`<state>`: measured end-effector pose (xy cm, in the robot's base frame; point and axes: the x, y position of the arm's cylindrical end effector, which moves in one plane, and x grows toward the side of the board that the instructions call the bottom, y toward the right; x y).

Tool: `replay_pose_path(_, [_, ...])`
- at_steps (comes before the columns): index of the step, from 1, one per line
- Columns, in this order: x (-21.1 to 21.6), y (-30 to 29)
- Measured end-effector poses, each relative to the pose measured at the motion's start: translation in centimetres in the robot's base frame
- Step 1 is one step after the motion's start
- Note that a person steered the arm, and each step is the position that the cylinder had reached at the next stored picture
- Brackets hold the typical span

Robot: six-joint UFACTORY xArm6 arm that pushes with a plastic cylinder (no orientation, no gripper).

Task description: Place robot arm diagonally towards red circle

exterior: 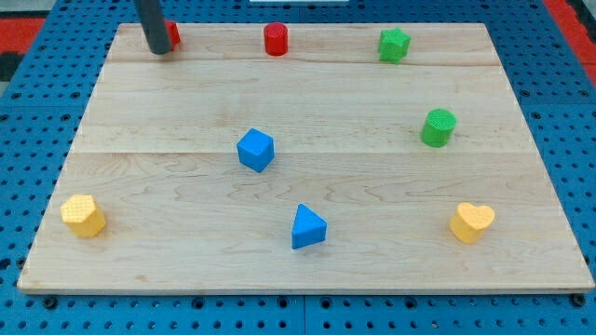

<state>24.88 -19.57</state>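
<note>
My tip rests at the desk's top-left corner, touching a red block half hidden behind the rod. There are no jaws, only the rod. The red circle stands on the top edge, well to the tip's right, left of the green star.

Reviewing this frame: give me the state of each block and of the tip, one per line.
my tip: at the board's top left, against the partly hidden red block
red block: mostly hidden by the rod
red circle: upright, untouched
green star: free
green cylinder: upright
blue cube: free
blue triangle: free
yellow heart: free
yellow block: free
</note>
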Motion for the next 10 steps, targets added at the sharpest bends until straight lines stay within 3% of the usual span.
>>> replay_pose_path(6, [4.4,8.6])
replay_pose_path(10, [3.9,8.9])
